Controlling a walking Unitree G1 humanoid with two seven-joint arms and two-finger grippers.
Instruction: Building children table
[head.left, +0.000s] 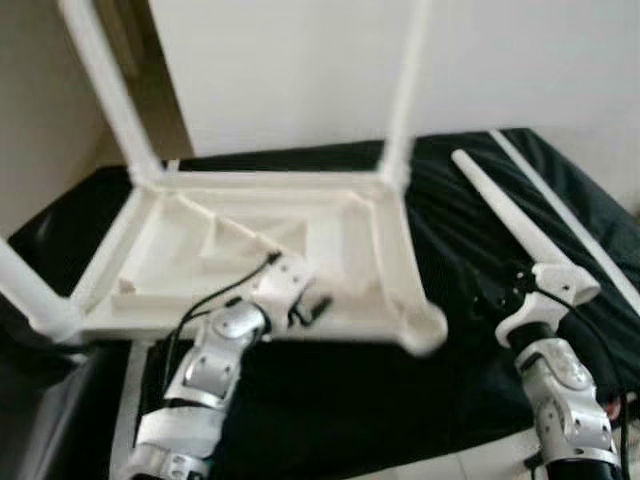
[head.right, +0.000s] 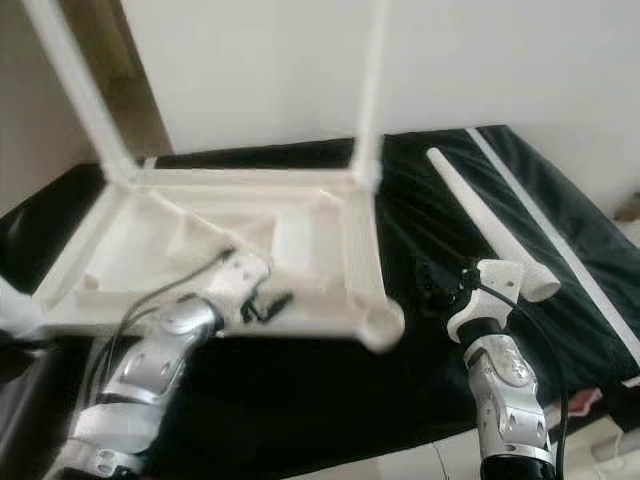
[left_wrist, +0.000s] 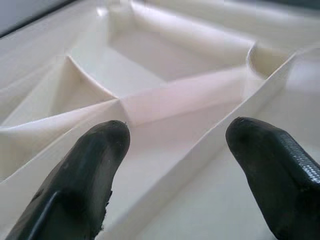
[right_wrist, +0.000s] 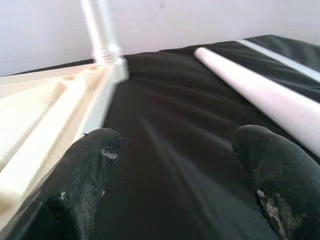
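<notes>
A white plastic children's table (head.left: 345, 240) lies upside down on a black cloth. Two legs rise from its far corners (head.left: 405, 90), and a third leg (head.left: 30, 295) stands at the near left corner. The near right corner socket (head.left: 428, 330) holds nothing. A loose white leg (head.left: 505, 225) lies on the cloth to the right of the table. My left gripper (head.left: 312, 312) is open over the ribbed underside (left_wrist: 165, 95), close to the near rim. My right gripper (head.left: 492, 290) is open just above the cloth, between the table and the thick end of the loose leg (right_wrist: 260, 95).
The black cloth (head.left: 470, 200) covers a low surface against a white wall. A thin white strip (head.left: 565, 215) lies along the cloth's right side. A brown door frame (head.left: 150, 70) stands at the back left. Pale floor shows at the near right.
</notes>
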